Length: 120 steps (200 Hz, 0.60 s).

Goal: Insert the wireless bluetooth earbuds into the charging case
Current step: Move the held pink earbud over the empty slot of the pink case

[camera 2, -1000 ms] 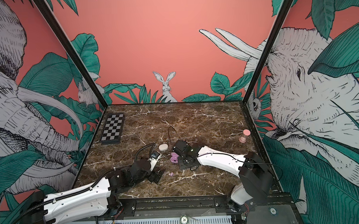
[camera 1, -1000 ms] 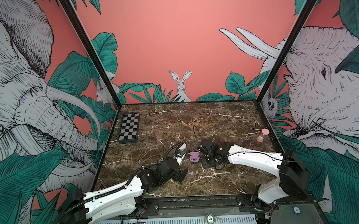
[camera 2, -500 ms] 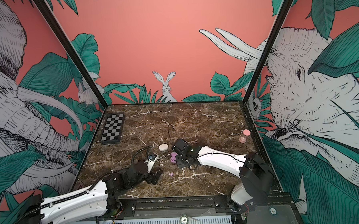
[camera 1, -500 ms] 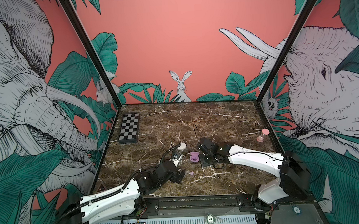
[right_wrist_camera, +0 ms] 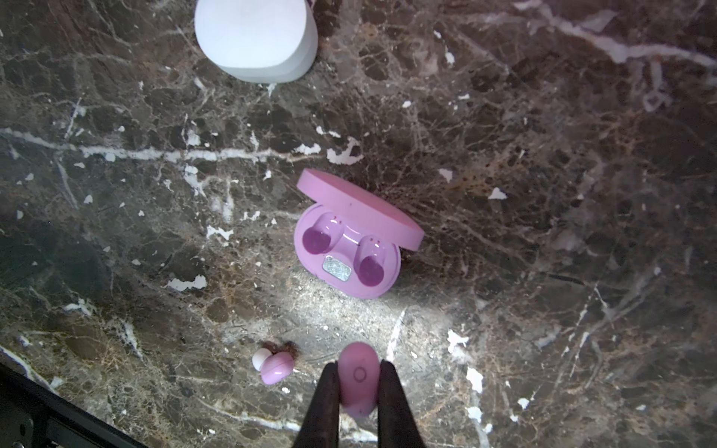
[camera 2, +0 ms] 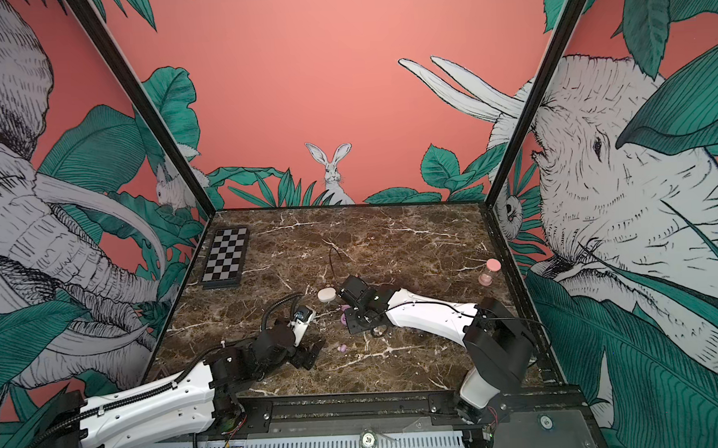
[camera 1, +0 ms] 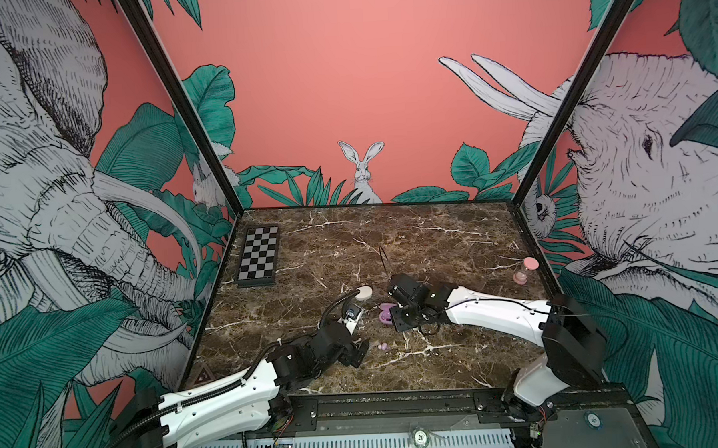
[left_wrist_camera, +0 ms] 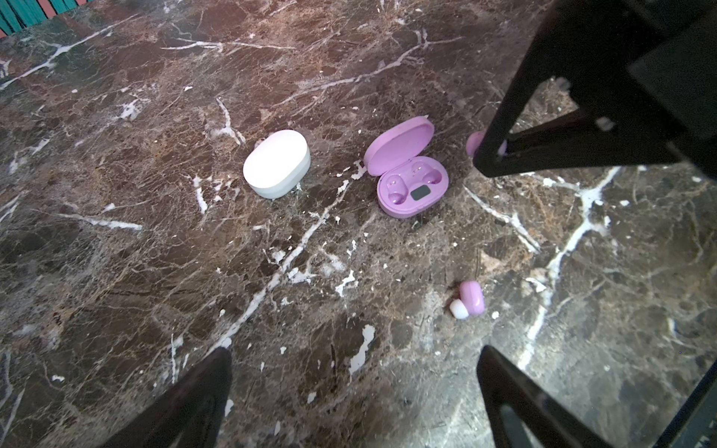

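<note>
Right wrist view: right gripper (right_wrist_camera: 359,366) pinches smooth oval lilac earbud (right_wrist_camera: 357,378); rounded lilac case (right_wrist_camera: 345,252) hinged open; left gripper (left_wrist_camera: 353,355) spread wide.

You see two lilac earbuds (right_wrist_camera: 359,378) (right_wrist_camera: 276,368), two oval cases (left_wrist_camera: 276,163) (left_wrist_camera: 411,186), one checkerboard (camera 1: 258,256), one pink hourglass (camera 1: 525,270).

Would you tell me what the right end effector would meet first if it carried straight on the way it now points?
Most likely the open purple case: the right end effector, shut on a purple earbud, points at it across the tabletop. How high it hangs is unclear.
</note>
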### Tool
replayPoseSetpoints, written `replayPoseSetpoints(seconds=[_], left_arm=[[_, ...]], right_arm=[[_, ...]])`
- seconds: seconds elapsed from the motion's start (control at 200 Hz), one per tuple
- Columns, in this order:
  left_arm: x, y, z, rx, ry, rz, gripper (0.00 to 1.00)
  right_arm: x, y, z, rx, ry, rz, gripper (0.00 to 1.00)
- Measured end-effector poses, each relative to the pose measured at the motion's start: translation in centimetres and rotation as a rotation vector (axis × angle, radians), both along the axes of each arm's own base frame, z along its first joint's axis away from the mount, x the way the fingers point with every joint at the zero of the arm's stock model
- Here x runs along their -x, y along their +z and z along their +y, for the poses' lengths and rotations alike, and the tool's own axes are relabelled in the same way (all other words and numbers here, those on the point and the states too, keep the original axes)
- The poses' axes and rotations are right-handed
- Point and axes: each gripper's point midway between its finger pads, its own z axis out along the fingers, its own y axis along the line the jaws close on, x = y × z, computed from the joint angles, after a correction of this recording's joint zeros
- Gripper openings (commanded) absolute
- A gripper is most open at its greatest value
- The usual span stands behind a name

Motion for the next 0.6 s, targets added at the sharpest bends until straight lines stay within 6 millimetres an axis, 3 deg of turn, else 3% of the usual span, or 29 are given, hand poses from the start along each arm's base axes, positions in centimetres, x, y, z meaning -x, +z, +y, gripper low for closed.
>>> replayPoseSetpoints(seconds=[0.31, 0.6], left_arm=[[0.0, -0.2, 0.1, -0.004, 0.000, 0.002, 0.99], [0.0, -0.4, 0.1, -0.013, 0.000, 0.006, 0.99]], right_arm=[[-0.5, -1.6, 0.6, 0.033, 0.026, 0.009, 0.08], [-1.3, -1.5, 1.3, 0.044, 0.046, -0.017, 0.08]])
